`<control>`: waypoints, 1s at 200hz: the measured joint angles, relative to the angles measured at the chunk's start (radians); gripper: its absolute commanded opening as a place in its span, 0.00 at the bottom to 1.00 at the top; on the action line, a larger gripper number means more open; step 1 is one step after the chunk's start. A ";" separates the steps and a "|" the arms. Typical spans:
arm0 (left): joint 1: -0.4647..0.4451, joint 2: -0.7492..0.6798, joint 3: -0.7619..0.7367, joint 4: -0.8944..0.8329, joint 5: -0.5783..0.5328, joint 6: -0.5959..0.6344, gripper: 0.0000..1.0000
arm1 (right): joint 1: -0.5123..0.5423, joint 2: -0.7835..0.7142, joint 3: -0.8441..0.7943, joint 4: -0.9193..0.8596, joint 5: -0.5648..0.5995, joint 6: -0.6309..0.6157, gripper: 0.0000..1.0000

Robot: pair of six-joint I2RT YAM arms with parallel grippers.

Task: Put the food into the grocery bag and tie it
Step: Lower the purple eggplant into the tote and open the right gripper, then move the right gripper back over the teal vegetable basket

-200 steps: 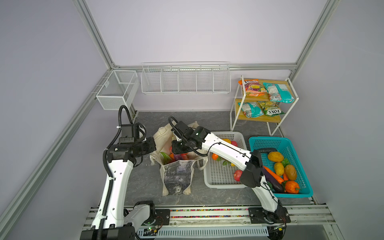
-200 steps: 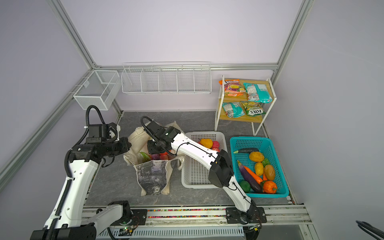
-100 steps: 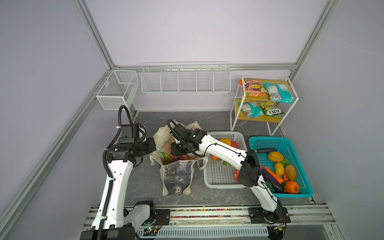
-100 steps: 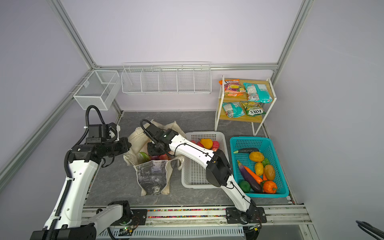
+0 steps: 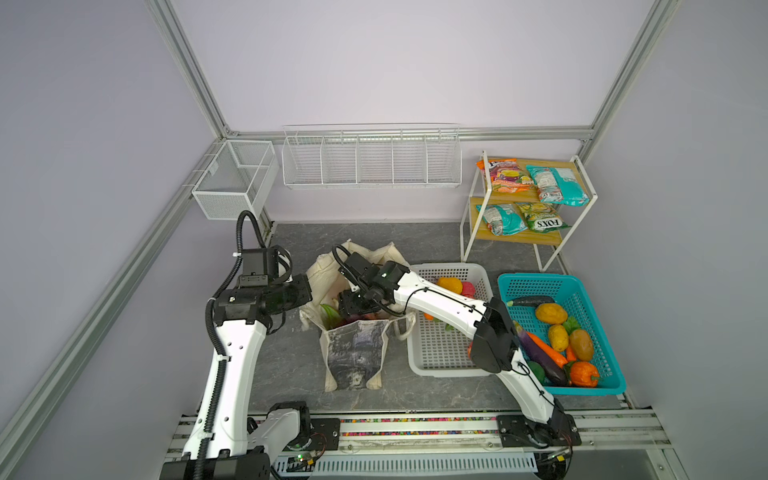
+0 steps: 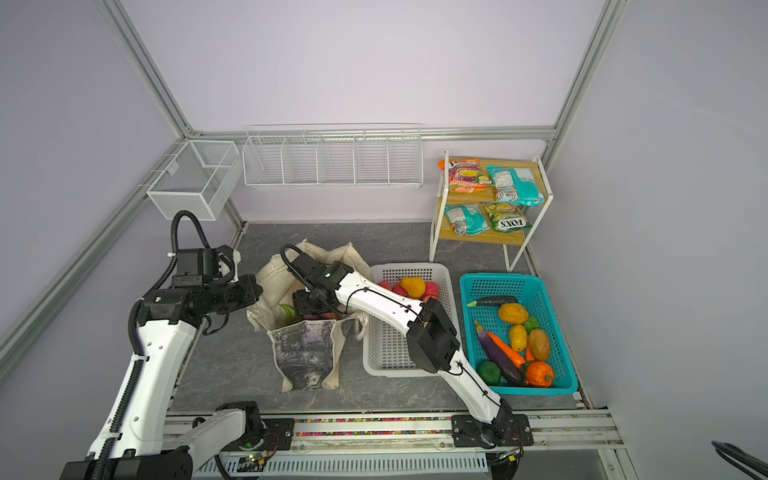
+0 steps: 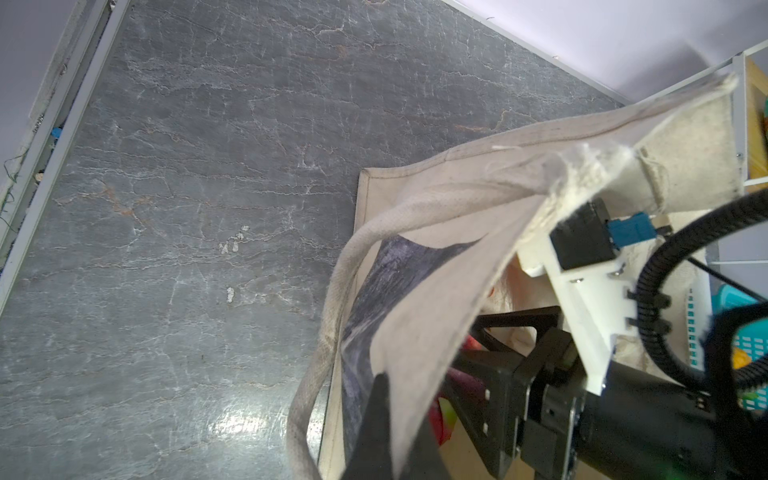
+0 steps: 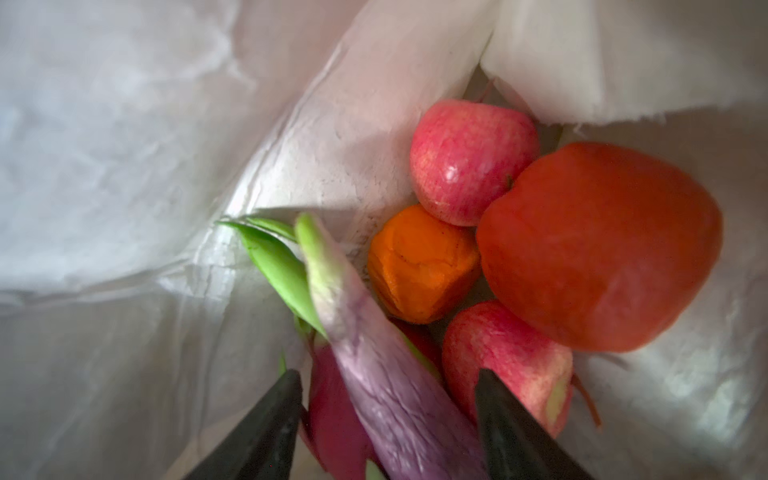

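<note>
Your grocery bag [image 5: 353,349] stood on the bench [image 5: 415,237] between the two arms, its mouth open upward. Your left fingers [image 7: 376,419] were closed on the cream cloth of its rim and pinched that edge. Your right fingers [image 8: 266,428] were down inside the bag and stood well apart, clamped on nothing. The dragon fruit [image 8: 336,415] lay between them. That part was blurred, so I could not tell whether either finger touched it.

Beyond the fingertips, at the bottom of the bag, you had the nearer apple [image 8: 507,361] just beside one finger, the farther apple [image 8: 473,162], one orange [image 8: 419,266] and one larger red fruit [image 8: 598,245], all packed against each other. That made one dragon fruit, two apples, one orange and one red fruit.

Just beside the bag stood the white basket [image 5: 453,372], with a yellow-orange fruit [image 5: 449,284] and a pink-red fruit [image 5: 468,287] at its far end. The arm hid much of the rest. Next to it stood the teal basket [image 5: 582,390], and behind that the shelf [image 5: 511,240] with four snack packets [image 5: 557,189], two on each level.
</note>
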 measured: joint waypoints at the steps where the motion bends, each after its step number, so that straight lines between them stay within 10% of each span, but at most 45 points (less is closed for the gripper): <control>1: 0.000 0.000 0.000 0.000 0.000 0.000 0.00 | 0.000 0.000 0.000 0.000 0.000 -0.001 0.75; 51: 0.000 0.000 0.000 0.000 0.000 0.000 0.00 | 0.009 0.000 0.051 -0.037 0.011 -0.064 1.00; 59: 0.000 0.000 0.000 0.000 0.000 0.000 0.00 | 0.010 0.000 0.067 -0.041 0.012 -0.068 0.88; 200: 0.000 -0.019 0.000 0.000 0.000 0.000 0.00 | 0.017 -0.196 0.179 -0.150 0.166 -0.135 0.88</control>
